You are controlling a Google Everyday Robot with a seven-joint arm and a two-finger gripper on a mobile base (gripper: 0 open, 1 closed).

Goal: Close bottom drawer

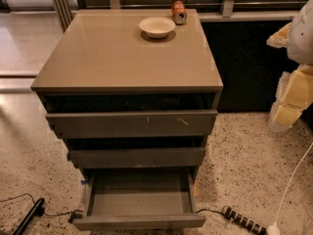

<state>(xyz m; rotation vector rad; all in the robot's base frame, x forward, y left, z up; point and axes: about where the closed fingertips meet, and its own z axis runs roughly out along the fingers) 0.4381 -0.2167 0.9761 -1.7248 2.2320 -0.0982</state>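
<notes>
The tan-topped cabinet [127, 58] fills the middle of the camera view. Its bottom drawer [139, 222] is pulled far out toward me, and its shallow grey box [139, 195] is open and holds nothing. The middle drawer front [137, 157] and the scratched top drawer front [132, 123] each stick out a little. My gripper [293, 82], white with pale yellow parts, is at the right edge of the view. It is higher than the cabinet top, well to the right of the drawers, and touches nothing.
A white bowl [156, 27] and an orange can sit at the back of the cabinet top. A power strip [242, 219] and a white cable [293, 180] lie on the speckled floor at the right. A black cable and plug [29, 214] lie at the left.
</notes>
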